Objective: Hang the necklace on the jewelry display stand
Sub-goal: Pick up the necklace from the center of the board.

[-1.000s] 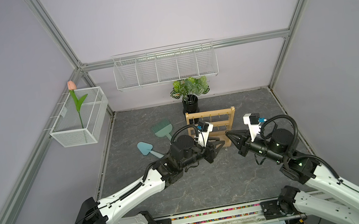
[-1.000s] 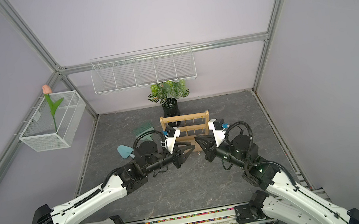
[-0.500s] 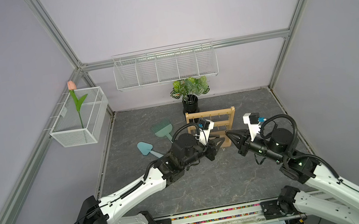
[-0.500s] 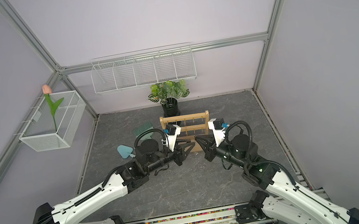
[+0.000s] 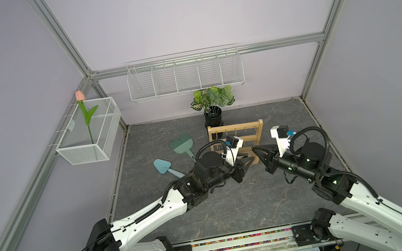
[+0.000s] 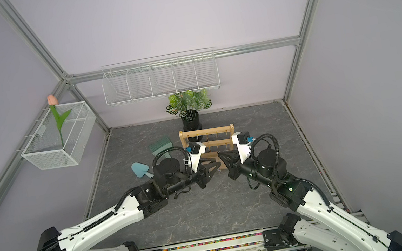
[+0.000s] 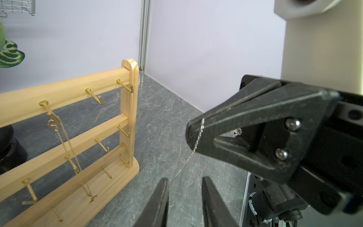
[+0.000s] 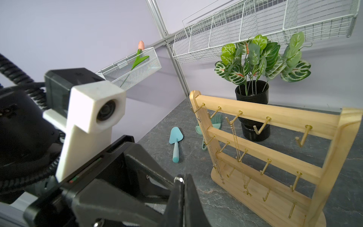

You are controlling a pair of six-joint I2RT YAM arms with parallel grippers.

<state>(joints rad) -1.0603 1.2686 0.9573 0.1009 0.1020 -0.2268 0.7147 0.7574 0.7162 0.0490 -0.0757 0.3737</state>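
Beside jewelry display stand (image 7: 64,91); right jaws pinch necklace (image 7: 198,137)

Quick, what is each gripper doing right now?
Left gripper: jaws open, gripping nothing.
Right gripper: shut on the necklace.

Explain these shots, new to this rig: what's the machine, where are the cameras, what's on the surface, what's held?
Two white robot arms with black two-finger grippers work over a grey tabletop. Both top views look down on the whole cell; each wrist view comes from a camera on that arm. On the tabletop: the jewelry display stand with gold chains already hung, a potted plant, a teal trowel and a green hand rake. The right gripper is shut on a thin silver necklace. The left gripper faces it, jaws apart.
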